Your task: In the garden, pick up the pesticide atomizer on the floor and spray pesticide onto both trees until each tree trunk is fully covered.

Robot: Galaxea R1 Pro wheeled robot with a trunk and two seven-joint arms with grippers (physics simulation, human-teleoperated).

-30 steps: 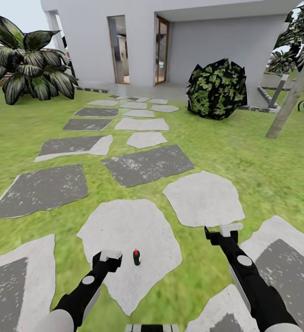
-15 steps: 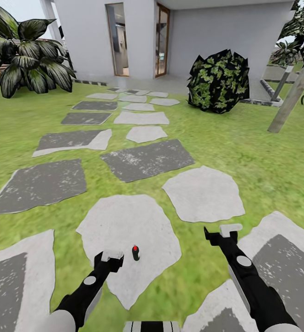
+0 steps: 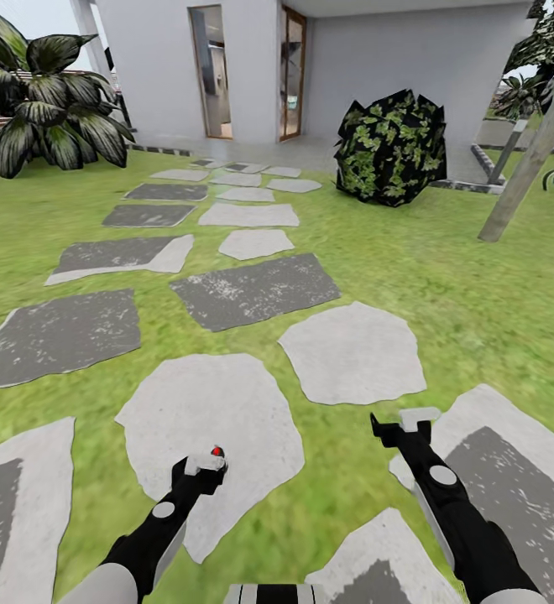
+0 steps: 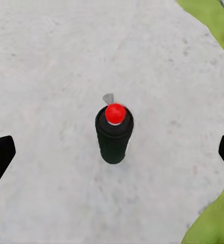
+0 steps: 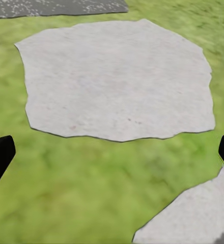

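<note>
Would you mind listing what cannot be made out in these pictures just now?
- Atomizer: in the head view the left gripper hides all but its red cap; its body shows in the left wrist view.
- Tree: the head view's right edge cuts off its crown; the trunk shows.
- Fingers: both wrist views' edges crop them to dark tips.
- House: the top edge cuts off its roof.

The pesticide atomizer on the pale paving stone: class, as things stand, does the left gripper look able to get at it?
Probably yes. The pesticide atomizer stands upright on the pale paving stone, centred between the open fingers of the left gripper, and nothing lies between them. The gripper would likely just need to lower and close.
</note>
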